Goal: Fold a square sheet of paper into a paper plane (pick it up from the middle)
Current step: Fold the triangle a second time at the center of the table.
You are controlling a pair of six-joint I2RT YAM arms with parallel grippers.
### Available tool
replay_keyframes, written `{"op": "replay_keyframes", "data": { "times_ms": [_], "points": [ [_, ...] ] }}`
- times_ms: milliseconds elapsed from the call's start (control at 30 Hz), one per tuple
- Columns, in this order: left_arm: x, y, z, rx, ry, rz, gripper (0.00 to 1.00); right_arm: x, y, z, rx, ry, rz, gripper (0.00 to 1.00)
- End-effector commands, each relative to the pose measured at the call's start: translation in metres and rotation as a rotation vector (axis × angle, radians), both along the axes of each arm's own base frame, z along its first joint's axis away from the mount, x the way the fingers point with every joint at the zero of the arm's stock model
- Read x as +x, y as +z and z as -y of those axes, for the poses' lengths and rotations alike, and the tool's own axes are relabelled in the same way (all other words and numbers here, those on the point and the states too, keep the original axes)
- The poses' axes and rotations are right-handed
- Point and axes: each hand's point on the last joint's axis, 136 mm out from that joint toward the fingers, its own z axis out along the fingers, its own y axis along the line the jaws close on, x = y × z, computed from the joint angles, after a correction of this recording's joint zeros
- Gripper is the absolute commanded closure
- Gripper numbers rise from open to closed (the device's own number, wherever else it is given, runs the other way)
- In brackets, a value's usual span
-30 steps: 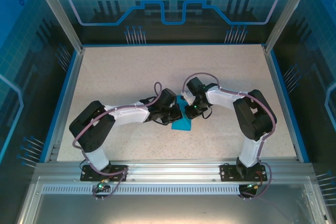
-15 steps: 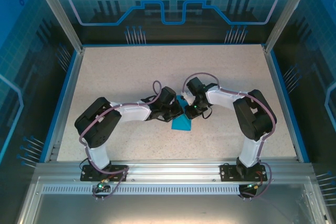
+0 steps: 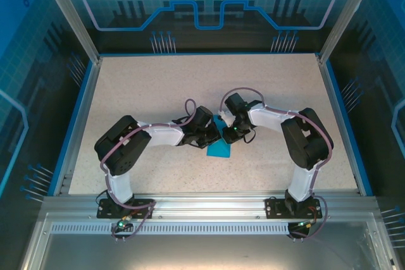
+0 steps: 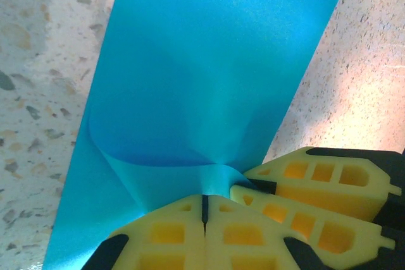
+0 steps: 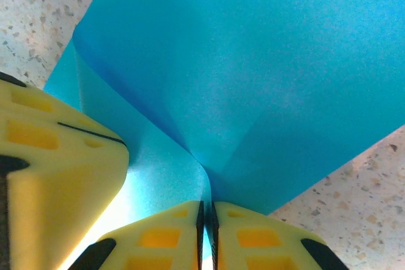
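Speckled beige table (image 3: 158, 86), blue-edged, inside a glazed enclosure: you have both arms bent inward, meeting at mid-frame of the top view.

Item: blue paper sheet (image 3: 220, 150), partly folded, lying on the table between the two wrists, its broad end toward the bottom of the frame.

Item: left gripper (image 4: 204, 199), jaws closed, pinching a raised crease of the sheet at the bottom of its own view; the paper fans upward from the pinch.

Item: right gripper (image 5: 204, 210), jaws slightly open around a crease at bottom centre, with a yellow finger (image 5: 57, 150) of the left gripper just beside it at lower left.

Hard for you to make out: from above, the wrists cover the fingertips and the pinch point; the sheet's edges run off both wrist views.
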Motion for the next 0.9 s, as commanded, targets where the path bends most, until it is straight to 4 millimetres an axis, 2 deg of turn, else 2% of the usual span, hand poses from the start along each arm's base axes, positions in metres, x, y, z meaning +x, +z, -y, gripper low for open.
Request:
{"op": "replay_keyframes", "data": {
  "times_ms": [0,333,500,567,667,767,867],
  "points": [
    [-0.001,-0.019,-0.01,0.048,0.021,-0.025,0.98,0.002,0.006,-0.011,0.034,0.004,-0.007,0.84],
    [-0.005,-0.029,-0.013,0.065,0.027,-0.043,0.99,0.005,0.006,-0.005,-0.001,-0.013,0.002,0.82],
    [-0.004,-0.028,-0.013,0.062,0.029,-0.04,0.99,0.008,0.026,0.001,-0.004,-0.058,0.052,0.74],
    [-0.004,-0.028,-0.013,0.063,0.027,-0.039,0.99,0.007,0.037,0.004,0.014,-0.091,0.075,0.68],
    [-0.004,-0.029,-0.013,0.064,0.028,-0.04,0.99,-0.004,0.054,-0.004,0.119,-0.111,0.076,0.67],
    [-0.004,-0.028,-0.013,0.064,0.026,-0.039,0.99,-0.02,0.064,-0.02,0.255,-0.115,0.041,0.74],
    [-0.004,-0.028,-0.012,0.063,0.024,-0.038,0.99,-0.036,0.065,-0.034,0.336,-0.104,-0.012,0.81]
  ]
}}
